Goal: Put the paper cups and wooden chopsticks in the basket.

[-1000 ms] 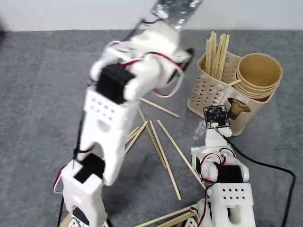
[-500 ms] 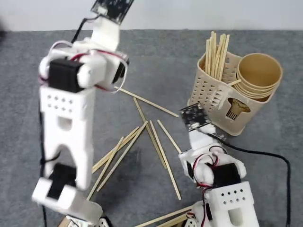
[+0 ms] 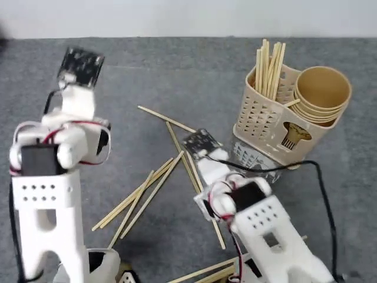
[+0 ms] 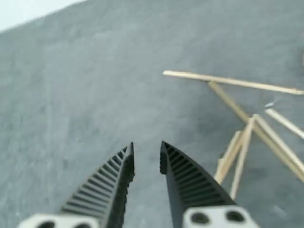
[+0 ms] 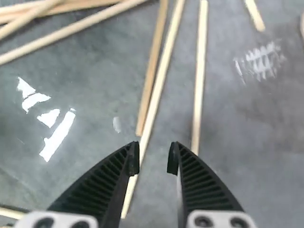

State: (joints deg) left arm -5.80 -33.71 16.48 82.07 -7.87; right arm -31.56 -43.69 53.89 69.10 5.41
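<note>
Several wooden chopsticks (image 3: 191, 171) lie scattered on the grey mat between the two arms. The beige basket (image 3: 259, 118) stands at the back right, holding upright chopsticks (image 3: 268, 65) and stacked paper cups (image 3: 323, 88). My left gripper (image 4: 147, 154) hovers over bare mat, slightly open and empty, with one long chopstick (image 4: 228, 80) lying ahead of it. Low over the pile, my right gripper (image 5: 153, 159) is slightly open and empty. Two parallel chopsticks (image 5: 159, 80) run away from its tips, and a third chopstick (image 5: 199, 80) lies beside them.
More chopsticks (image 3: 206, 272) lie at the front edge by the right arm's base. A black cable (image 3: 327, 200) runs past the basket's near side. The left arm's body (image 3: 47, 177) stands tall at the left. Glossy patches (image 5: 47, 118) mark the mat.
The left arm has swung from near the basket over to the left side. The right arm has moved left and down, away from the basket, to above the scattered chopsticks.
</note>
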